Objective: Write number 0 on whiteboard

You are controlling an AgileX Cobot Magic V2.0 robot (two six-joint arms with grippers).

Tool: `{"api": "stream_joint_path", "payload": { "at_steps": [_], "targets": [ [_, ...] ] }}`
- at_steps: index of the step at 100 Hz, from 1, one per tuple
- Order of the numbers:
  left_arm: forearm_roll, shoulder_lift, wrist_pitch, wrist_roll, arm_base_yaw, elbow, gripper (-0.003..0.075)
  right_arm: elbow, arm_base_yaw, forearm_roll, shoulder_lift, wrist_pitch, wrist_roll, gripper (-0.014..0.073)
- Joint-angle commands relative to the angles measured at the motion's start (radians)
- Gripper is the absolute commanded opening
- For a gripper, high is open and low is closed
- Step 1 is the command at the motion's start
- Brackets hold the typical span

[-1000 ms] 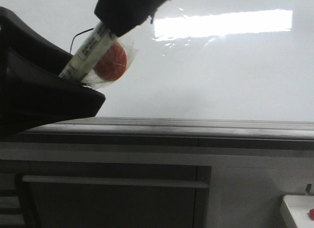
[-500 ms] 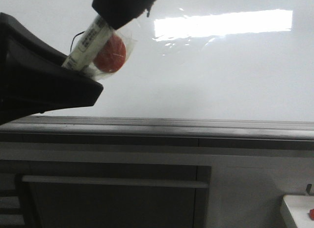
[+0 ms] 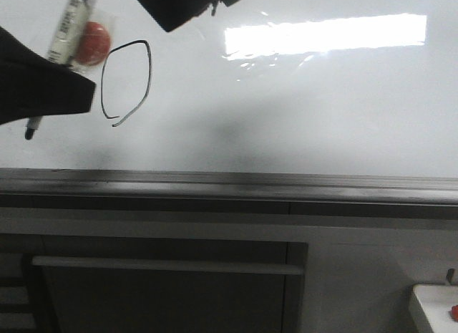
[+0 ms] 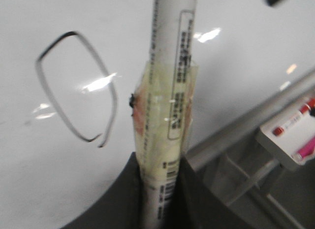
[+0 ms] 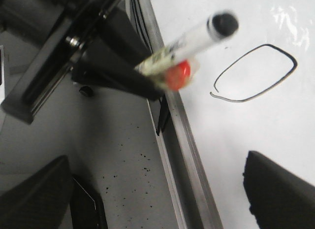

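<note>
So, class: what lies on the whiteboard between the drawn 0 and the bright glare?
Nothing. In the front view the whiteboard is bare white from the 0 across to the glare; no other marks show.

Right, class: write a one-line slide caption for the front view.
Finished number 0 on the whiteboard, marker lifted aside.
</note>
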Motion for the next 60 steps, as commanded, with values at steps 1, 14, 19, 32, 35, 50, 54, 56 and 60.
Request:
{"api": "stream_joint_path", "payload": {
  "at_steps": [1,14,19,32,35,50,54,56,60],
  "targets": [
    [-0.162,-0.008,-0.071,-0.014,0.068,-0.035,-0.0020,-0.023,-0.013,0.027,-0.031,-0.026,0.018,0.0610],
    [-0.238,0.014,-0.077,-0.014,0.148,-0.039,-0.0020,-0.023,-0.013,0.027,-0.031,-0.025,0.020,0.0608],
    [-0.268,0.035,-0.075,-0.014,0.165,-0.043,-0.0020,-0.023,-0.013,0.027,-0.031,-0.025,0.021,0.0608],
    [-0.300,0.092,-0.070,-0.014,0.176,-0.070,-0.0020,-0.023,-0.013,0.027,-0.031,-0.025,0.021,0.0608],
    [-0.300,0.105,-0.068,-0.014,0.176,-0.078,-0.0020,-0.023,-0.013,0.027,-0.031,-0.025,0.021,0.0608],
    [-0.304,0.165,-0.054,-0.014,0.186,-0.112,-0.0020,-0.023,-0.013,0.027,-0.031,-0.024,0.029,0.0608],
    [-0.307,0.175,-0.043,-0.014,0.190,-0.120,-0.0020,-0.023,-0.013,0.027,-0.031,-0.024,0.029,0.0608],
    [-0.310,0.179,-0.037,-0.014,0.189,-0.124,-0.0020,-0.023,-0.013,0.027,-0.031,-0.023,0.029,0.0608],
    [-0.312,0.188,-0.034,-0.014,0.189,-0.124,-0.0020,-0.023,-0.013,0.027,-0.031,-0.021,0.029,0.0608]
  ]
}}
